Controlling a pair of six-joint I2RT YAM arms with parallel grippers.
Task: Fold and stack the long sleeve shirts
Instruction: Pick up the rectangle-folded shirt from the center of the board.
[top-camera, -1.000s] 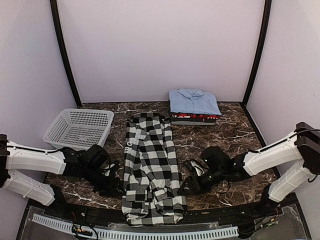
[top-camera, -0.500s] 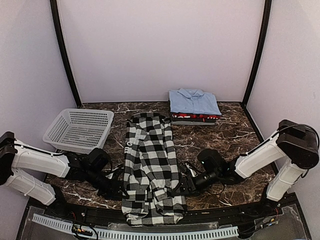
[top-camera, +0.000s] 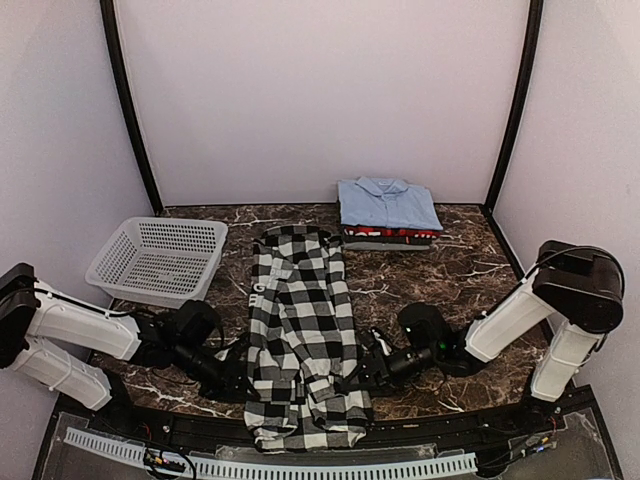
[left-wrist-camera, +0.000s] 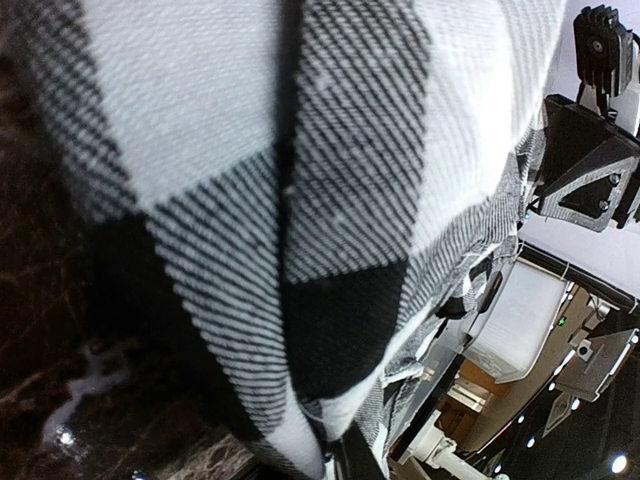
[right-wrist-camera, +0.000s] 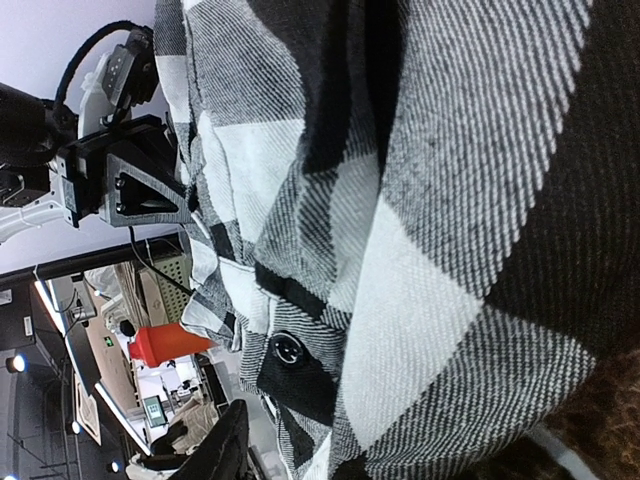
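Observation:
The black-and-white buffalo-check shirt (top-camera: 300, 330) lies folded into a long strip down the middle of the table. My left gripper (top-camera: 238, 375) is low at its left edge near the hem. In the left wrist view the check cloth (left-wrist-camera: 300, 200) fills the frame and runs down against one dark finger (left-wrist-camera: 348, 462), pinched there. My right gripper (top-camera: 358, 372) is at the shirt's right edge. In its view the cloth (right-wrist-camera: 420, 250) with a black button (right-wrist-camera: 286, 348) covers the jaws, and one finger (right-wrist-camera: 225, 445) stands wide to the left. The light blue collared shirt (top-camera: 388, 203) lies folded on the red shirt (top-camera: 390, 235) at the back.
A grey perforated basket (top-camera: 155, 258) stands at the left, close to the left arm. The marble table (top-camera: 450, 270) ends at a black rail along the near edge, just below the shirt's hem. Walls close in on both sides.
Both arms have slid inward along the table toward the shirt. The right gripper moved left and now meets the shirt's right edge; the left gripper reached the left edge.

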